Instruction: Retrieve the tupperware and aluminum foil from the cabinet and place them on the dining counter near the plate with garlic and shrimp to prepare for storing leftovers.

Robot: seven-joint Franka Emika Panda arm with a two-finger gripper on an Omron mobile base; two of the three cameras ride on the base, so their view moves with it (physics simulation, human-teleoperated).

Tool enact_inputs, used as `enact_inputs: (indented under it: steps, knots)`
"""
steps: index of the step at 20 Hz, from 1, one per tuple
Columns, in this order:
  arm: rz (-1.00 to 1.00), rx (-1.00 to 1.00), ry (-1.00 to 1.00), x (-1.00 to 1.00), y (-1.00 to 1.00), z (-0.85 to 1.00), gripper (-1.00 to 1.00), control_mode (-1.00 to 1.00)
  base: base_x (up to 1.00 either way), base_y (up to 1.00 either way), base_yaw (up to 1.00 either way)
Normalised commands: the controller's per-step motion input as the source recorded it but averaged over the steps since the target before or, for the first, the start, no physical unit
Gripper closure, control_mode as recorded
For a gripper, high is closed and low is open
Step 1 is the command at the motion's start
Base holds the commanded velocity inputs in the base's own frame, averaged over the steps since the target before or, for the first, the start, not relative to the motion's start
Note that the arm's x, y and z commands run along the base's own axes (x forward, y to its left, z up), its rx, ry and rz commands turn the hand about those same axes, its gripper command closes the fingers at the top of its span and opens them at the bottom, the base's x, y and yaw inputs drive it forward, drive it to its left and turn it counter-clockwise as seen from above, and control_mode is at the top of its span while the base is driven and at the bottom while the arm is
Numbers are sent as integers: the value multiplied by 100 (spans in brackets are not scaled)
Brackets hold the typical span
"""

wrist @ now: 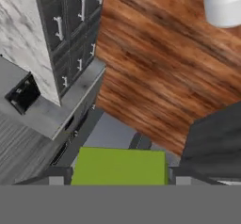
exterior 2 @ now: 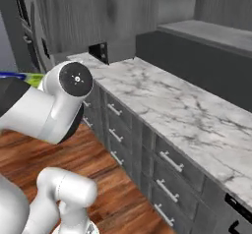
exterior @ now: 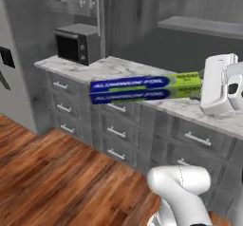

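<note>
The aluminum foil, a long blue box with white lettering, hangs level in the air in front of the worktop. My gripper is shut on its lime-green end. The hand view looks along the box, with the green end between my two fingertips and my gripper closed on it. A sliver of the foil box shows past the arm at the left of the right base view. The cabinet's flat grey shelf board lies behind, at upper right. The tupperware, the dining counter and the plate are out of view.
A marble worktop runs over grey drawers with bar handles. A dark microwave stands at its left end. Wood floor spreads in front. My own arm blocks the left of the right base view.
</note>
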Motion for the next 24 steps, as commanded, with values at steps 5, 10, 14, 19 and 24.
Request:
enact_inputs:
  steps: [5,10,14,19,24]
  knots:
    - [0,0,0,0,0,0,100,100,-24,13,100]
    - [0,0,0,0,0,0,100,100,-2,20,99]
    - [0,0,0,0,0,0,100,100,1,32,91]
    - [0,0,0,0,0,0,100,100,11,36,86]
    - [0,0,0,0,0,0,100,100,35,63,70]
